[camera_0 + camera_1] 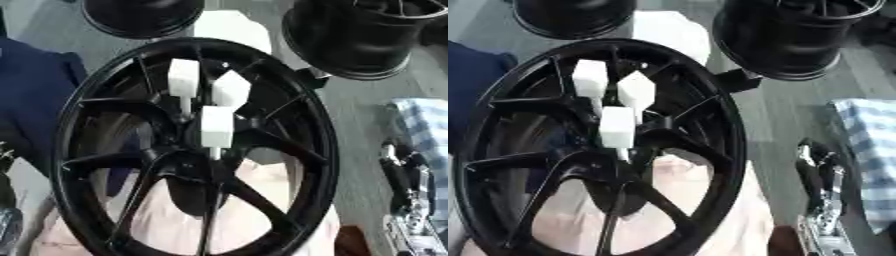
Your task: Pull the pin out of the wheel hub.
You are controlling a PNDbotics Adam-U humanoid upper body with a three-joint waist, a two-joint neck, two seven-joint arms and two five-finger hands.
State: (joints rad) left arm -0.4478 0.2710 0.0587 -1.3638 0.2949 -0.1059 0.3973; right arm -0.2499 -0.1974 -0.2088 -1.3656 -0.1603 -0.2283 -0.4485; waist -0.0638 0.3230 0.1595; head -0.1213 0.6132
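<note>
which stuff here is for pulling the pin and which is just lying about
For the job:
large black spoked wheel hub
three white block-headed pins at its centre
right robot hand

Lying about:
two black rims behind
blue checked cloth
dark blue fabric

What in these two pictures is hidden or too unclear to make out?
- Pins: three white blocks stand at the wheel hub; how deep their stems sit is blurred in both views.
- Right robot hand: dark shape near the right edge, fingers unclear.
- Left robot hand: only partly in the left view, not in the right.
- Wheel: bottom rim cut off by the lower edge.
</note>
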